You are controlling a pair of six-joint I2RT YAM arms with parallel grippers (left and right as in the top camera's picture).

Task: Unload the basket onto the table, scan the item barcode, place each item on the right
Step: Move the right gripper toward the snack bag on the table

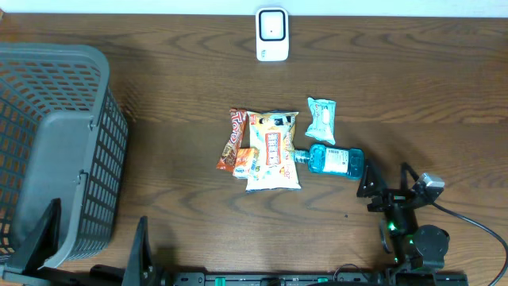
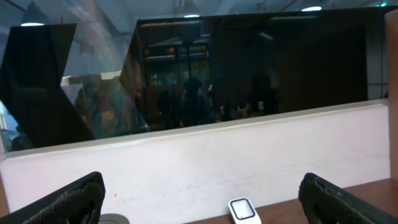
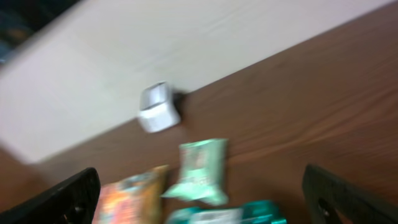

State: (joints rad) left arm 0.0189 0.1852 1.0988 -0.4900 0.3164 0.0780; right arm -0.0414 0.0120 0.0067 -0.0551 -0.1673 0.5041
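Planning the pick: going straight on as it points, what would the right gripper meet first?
Probably nothing on the table: it would pass above the bottle, lying just ahead of the right gripper; the green packet is beyond it. The wrist view is blurred.

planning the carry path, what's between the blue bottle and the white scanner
Overhead view: a pale green plastic packet, then bare wooden table up to the white box-shaped scanner.

Even light; right wrist view blurred.
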